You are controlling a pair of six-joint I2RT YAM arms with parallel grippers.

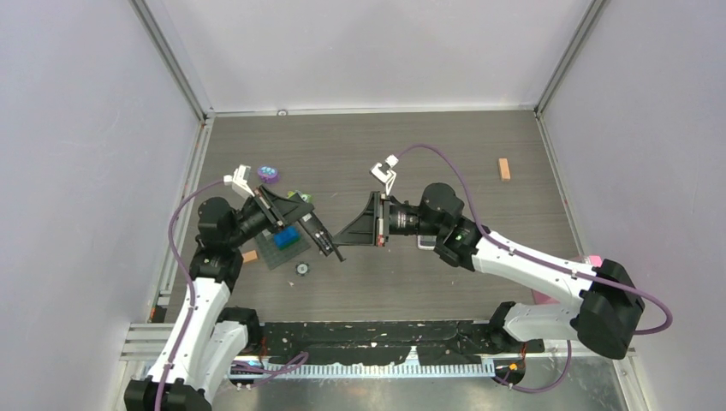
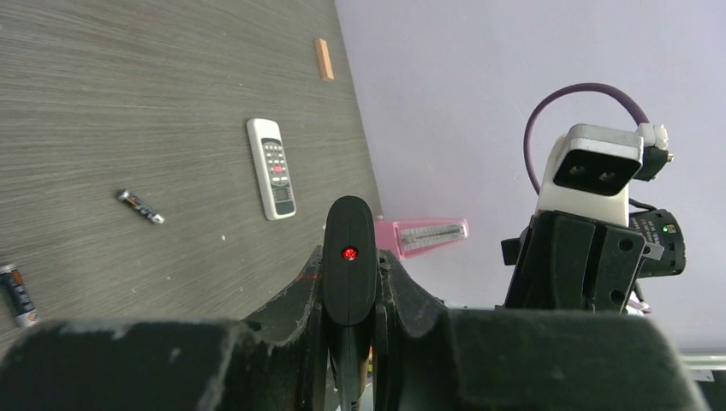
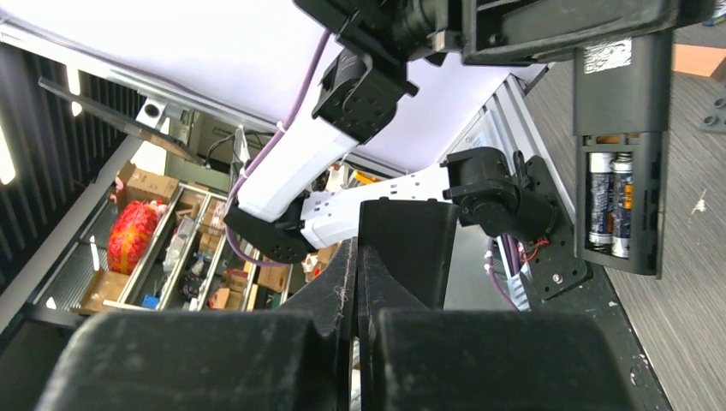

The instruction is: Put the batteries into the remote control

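Observation:
My left gripper (image 1: 300,221) (image 2: 348,295) is shut on a black remote (image 2: 348,257) and holds it above the table, red LED end forward. In the right wrist view its back (image 3: 618,103) faces me, with the compartment open and two batteries (image 3: 610,204) side by side inside. My right gripper (image 1: 341,235) (image 3: 359,253) is just right of it, shut on a thin black flat cover piece (image 3: 409,240). Two loose batteries (image 2: 139,206) (image 2: 17,295) lie on the table. A white remote (image 2: 272,167) lies face up beyond them.
An orange block (image 1: 504,169) (image 2: 323,58) lies at the far right. A pink object (image 2: 424,235) sits by the right wall. Under the left arm are a green plate (image 1: 276,255) with a blue brick (image 1: 287,237), a purple piece (image 1: 268,174) and a small round disc (image 1: 302,269).

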